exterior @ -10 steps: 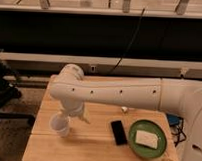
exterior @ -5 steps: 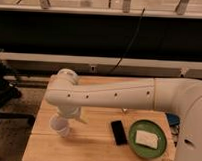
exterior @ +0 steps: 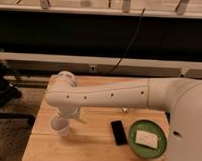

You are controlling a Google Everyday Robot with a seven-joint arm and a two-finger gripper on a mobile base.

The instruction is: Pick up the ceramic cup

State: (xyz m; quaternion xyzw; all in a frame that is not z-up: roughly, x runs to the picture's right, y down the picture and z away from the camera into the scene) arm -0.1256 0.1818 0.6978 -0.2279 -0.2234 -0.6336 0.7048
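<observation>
Stretches a white arm [exterior: 109, 95] leftward over a wooden table [exterior: 92, 147], bent downward at its far end, with the gripper [exterior: 67, 115] right above the ceramic cup [exterior: 60, 126] at front left. Holds its gripper open. Sits slightly farther left and lower than a second ago, cup unmoved. Shows a green plate [exterior: 161, 147] holding a pale slab [exterior: 146, 138], beside a black phone [exterior: 118, 132].
</observation>
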